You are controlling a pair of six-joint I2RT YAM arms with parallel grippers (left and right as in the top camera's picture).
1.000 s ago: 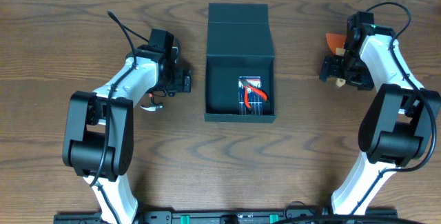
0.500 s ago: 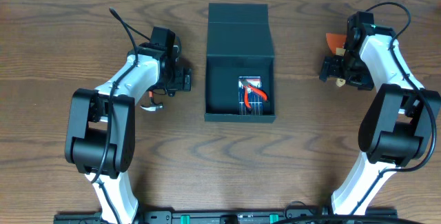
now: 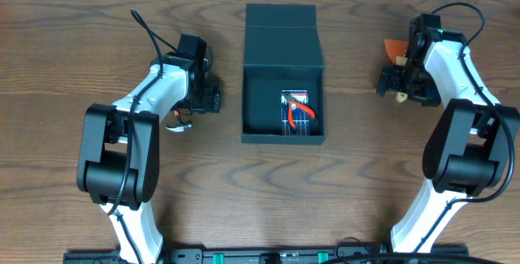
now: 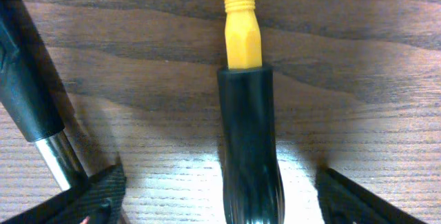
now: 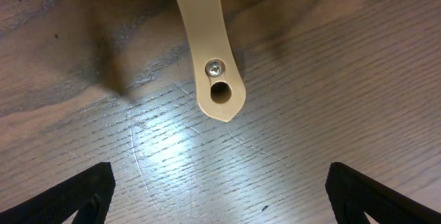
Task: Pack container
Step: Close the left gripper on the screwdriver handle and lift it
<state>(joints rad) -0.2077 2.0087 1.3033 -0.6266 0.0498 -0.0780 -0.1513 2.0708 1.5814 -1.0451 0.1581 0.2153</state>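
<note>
Wooden table (image 3: pixel 341 199): we are watching the left pincer (image 4: pixel 220 202), gaping and empty, edging astride the screwdriver (image 4: pixel 245 114), probably lining up the next item for the box (image 3: pixel 280 36).

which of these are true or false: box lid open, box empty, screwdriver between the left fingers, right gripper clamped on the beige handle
1. The lid of the box is open: true.
2. The box is empty: false, orange-handled pliers lie inside.
3. A screwdriver lies between the fingers of the left gripper: true.
4. The right gripper is clamped on the beige handle: false, it is open and the handle lies on the table beyond its fingertips.
</note>
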